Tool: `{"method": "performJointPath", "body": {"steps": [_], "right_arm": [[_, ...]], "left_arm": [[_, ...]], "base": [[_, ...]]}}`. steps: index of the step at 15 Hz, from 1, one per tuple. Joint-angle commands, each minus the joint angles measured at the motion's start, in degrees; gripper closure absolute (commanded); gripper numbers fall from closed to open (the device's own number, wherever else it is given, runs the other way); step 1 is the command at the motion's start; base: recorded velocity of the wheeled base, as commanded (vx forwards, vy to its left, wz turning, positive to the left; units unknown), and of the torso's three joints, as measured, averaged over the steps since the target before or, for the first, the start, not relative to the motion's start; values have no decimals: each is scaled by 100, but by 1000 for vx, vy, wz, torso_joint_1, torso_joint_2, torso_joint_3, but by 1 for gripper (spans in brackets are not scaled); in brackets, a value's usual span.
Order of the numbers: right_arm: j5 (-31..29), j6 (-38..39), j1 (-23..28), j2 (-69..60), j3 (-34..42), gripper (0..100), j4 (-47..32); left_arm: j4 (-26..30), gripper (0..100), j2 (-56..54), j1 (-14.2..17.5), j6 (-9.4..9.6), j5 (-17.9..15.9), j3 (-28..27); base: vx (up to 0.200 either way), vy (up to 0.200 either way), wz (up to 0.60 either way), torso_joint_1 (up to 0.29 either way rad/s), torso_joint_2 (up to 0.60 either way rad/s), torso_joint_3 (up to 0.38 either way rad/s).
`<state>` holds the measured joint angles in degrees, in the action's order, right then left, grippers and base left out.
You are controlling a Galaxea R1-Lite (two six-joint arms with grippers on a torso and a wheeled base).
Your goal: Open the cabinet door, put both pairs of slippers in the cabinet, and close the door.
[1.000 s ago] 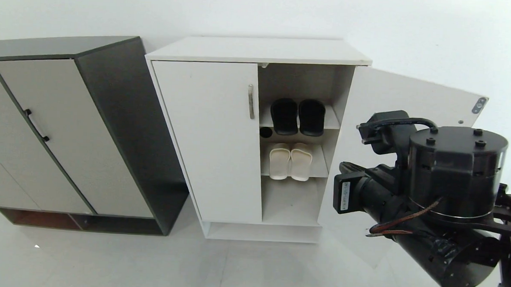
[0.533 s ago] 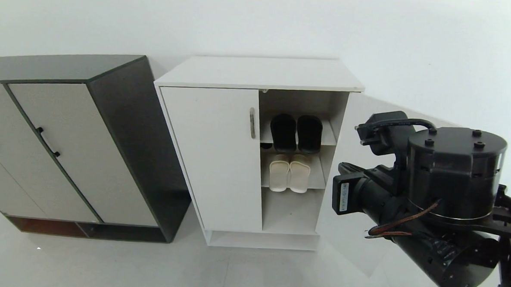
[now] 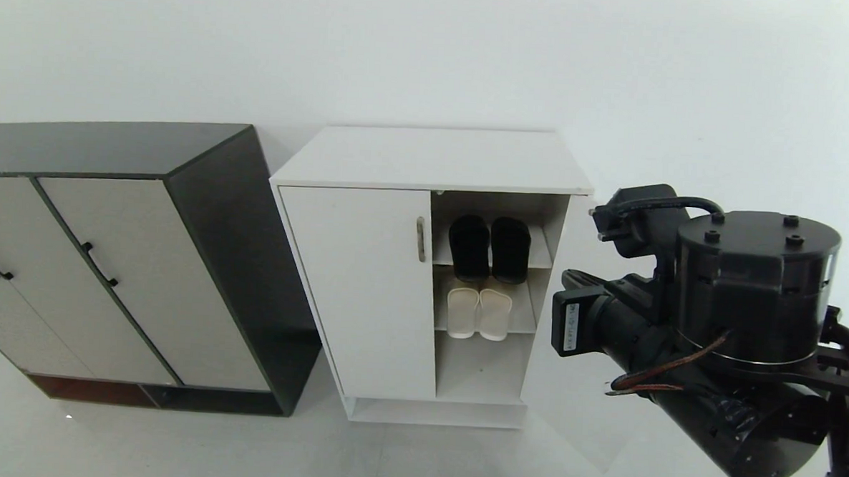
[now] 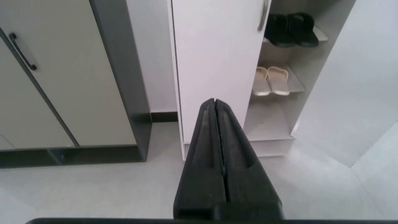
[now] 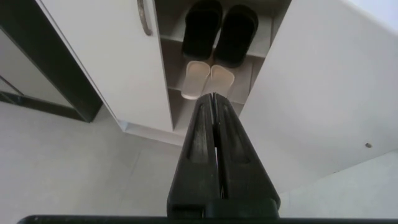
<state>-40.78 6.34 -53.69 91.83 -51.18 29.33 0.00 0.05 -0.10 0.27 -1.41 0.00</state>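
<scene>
Cabinet [image 3: 428, 160]: right door [image 5: 323, 93] stood open | black slippers [image 3: 488, 248] on upper shelf, white slippers [image 3: 478, 312] on the shelf below | left claw [image 4: 214, 106], right claw [image 5: 214, 98]: both pressed closed, holding nothing.

- The white cabinet [image 3: 428, 160] stands upright ahead of the right gripper [image 5: 214, 98]. Its right door [image 5: 323, 93] is swung open alongside that gripper, and its left door [image 3: 357, 293] is shut.
- The black slippers [image 3: 488, 248] sit side by side on the upper shelf [image 3: 543, 247].
- The white slippers [image 3: 478, 312] sit paired on the shelf beneath [image 3: 526, 313], nearer the gripper.

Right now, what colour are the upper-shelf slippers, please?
The slippers are black, clearest in the right wrist view.
</scene>
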Motion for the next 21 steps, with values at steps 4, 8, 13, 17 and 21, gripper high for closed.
{"method": "performJointPath", "body": {"steps": [4,8,13,17,21], "right_arm": [[17,-1,25,19,11,100,2],[17,-1,25,54,11,100,2],[79,-1,25,89,20,100,-6],[88,8,78,89,20,100,2],[940,8,851,142,-94,100,-50]], "left_arm": [[0,100,4,1,0,1,0],[0,100,4,1,0,1,0],[0,100,4,1,0,1,0],[0,100,4,1,0,10,0],[0,100,4,1,0,10,0]], "base": [[0,0,0,167,-410,-242],[0,0,0,22,-40,-28],[0,0,-360,0,0,1],[0,0,-600,6,2,-1],[0,0,0,0,0,0]]}}
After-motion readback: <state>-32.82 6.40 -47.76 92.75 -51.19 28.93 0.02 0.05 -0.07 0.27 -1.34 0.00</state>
